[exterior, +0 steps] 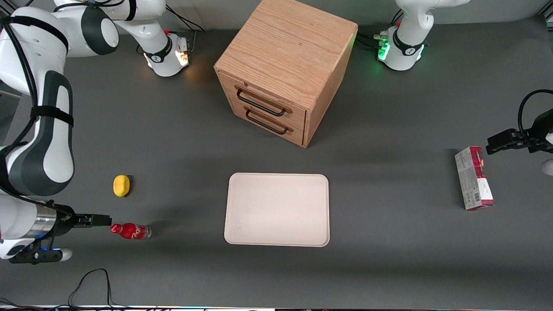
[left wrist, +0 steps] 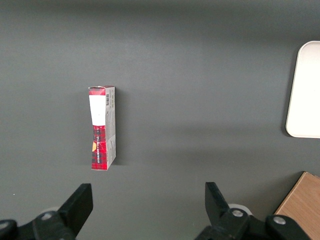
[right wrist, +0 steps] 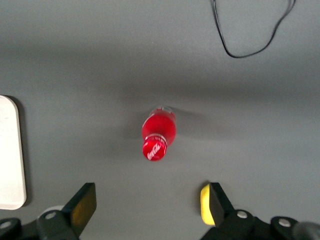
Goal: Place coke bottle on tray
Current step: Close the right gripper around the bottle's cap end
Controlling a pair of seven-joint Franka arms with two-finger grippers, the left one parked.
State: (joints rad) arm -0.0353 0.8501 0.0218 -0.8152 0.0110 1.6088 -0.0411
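The coke bottle (exterior: 130,231) lies on its side on the dark table, its red cap pointing at my gripper (exterior: 103,220). The gripper hangs just off the cap end, toward the working arm's end of the table, and does not touch the bottle. In the right wrist view the bottle (right wrist: 159,134) lies ahead of the gripper (right wrist: 147,206), whose fingers (right wrist: 82,207) stand wide open and empty. The cream tray (exterior: 276,209) lies flat at the table's middle, well apart from the bottle. Its edge shows in the right wrist view (right wrist: 10,150) and the left wrist view (left wrist: 305,90).
A yellow lemon-like lump (exterior: 121,185) sits farther from the front camera than the bottle. A wooden two-drawer cabinet (exterior: 285,73) stands farther back than the tray. A grey-and-red carton (exterior: 474,178) lies toward the parked arm's end. A black cable (exterior: 90,280) loops near the front edge.
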